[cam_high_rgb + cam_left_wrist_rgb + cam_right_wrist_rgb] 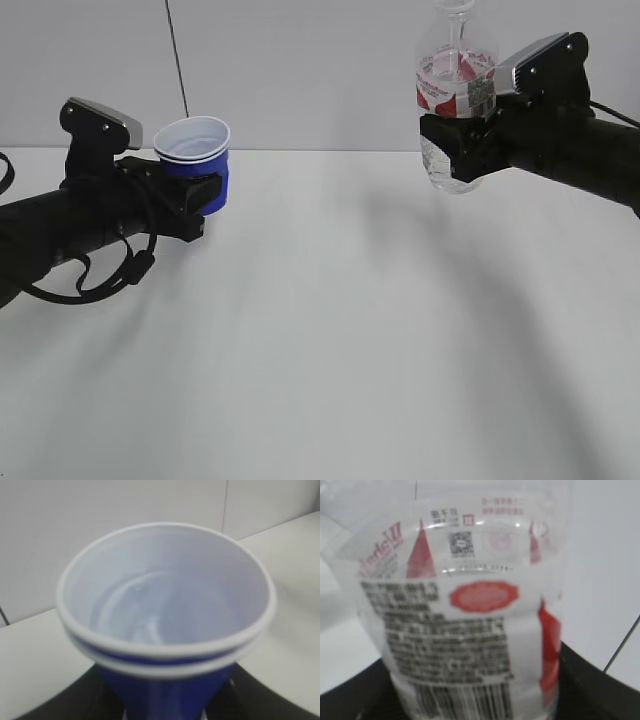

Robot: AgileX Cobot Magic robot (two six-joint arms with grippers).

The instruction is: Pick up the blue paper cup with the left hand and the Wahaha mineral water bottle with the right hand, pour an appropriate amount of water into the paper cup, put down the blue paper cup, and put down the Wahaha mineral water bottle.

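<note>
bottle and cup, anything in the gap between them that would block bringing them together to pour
Nothing visible does. The Wahaha mineral water bottle, held by the right gripper, and the blue paper cup, held by the left gripper, are separated only by open air above the bare table.

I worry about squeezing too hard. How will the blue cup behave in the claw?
The cup is thin paper, so it probably dents easily. Its rim looks doubled, perhaps two nested cups, so somewhat stiffer. Its tapered wall may slip within the left claw.
</note>
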